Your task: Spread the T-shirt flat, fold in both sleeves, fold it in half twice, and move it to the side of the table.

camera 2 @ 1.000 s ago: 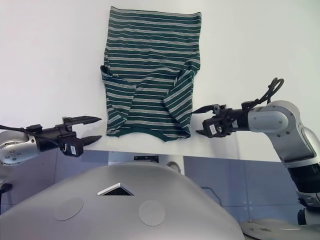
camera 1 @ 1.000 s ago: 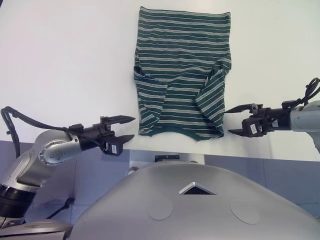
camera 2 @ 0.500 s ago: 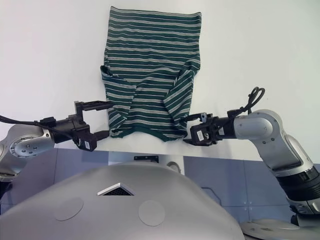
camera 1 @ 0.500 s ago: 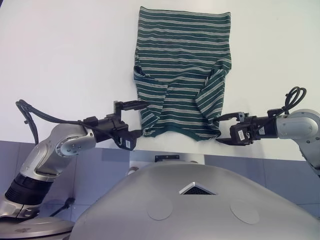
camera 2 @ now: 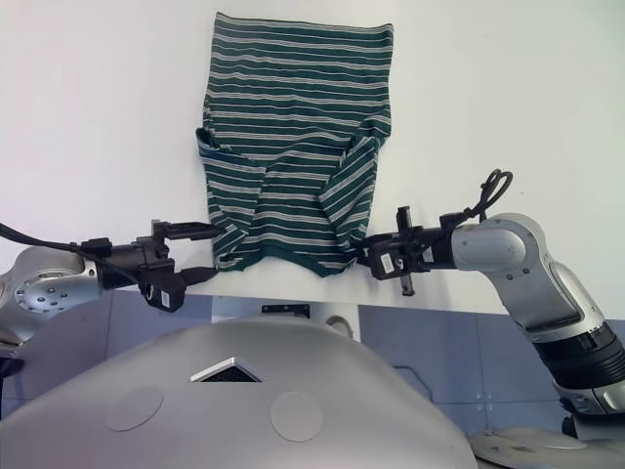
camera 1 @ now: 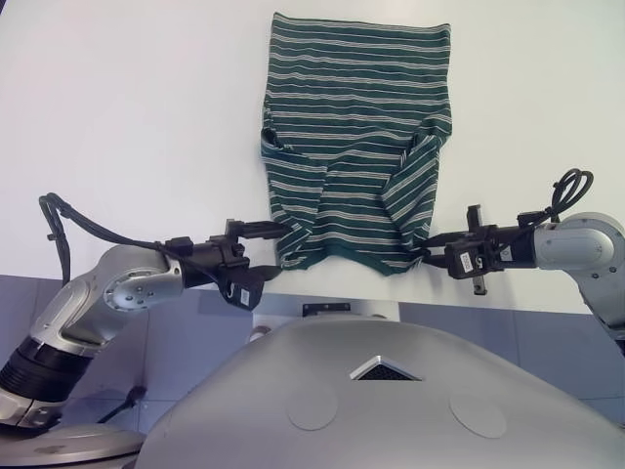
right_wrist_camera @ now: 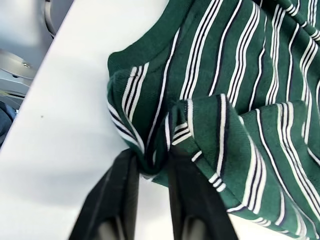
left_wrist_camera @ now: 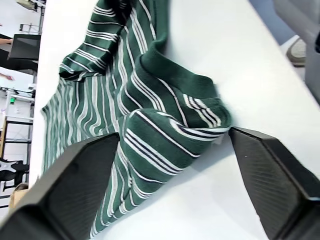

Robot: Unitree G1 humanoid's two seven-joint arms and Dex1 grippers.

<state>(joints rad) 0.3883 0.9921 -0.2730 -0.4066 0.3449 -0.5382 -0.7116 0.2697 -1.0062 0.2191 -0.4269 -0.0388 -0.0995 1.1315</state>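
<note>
While the head views place the left gripper (camera 1: 276, 248) at the near-left corner of the T-shirt (camera 1: 356, 137), the left wrist view makes plain that its fingers (left_wrist_camera: 75, 190) stand wide apart, the bunched corner lying between them. The right wrist view shows what the head views only hint at: the right gripper (right_wrist_camera: 152, 162) has its fingers pinched tight on a fold of cloth at the near-right corner.

The green striped T-shirt lies on the white desk (camera 1: 127, 117) with both sleeves folded in. Its long axis runs straight away from the robot, the straight end farthest off. Its near end sits just inside the desk's near edge, and white surface stretches wide to its left and right.
</note>
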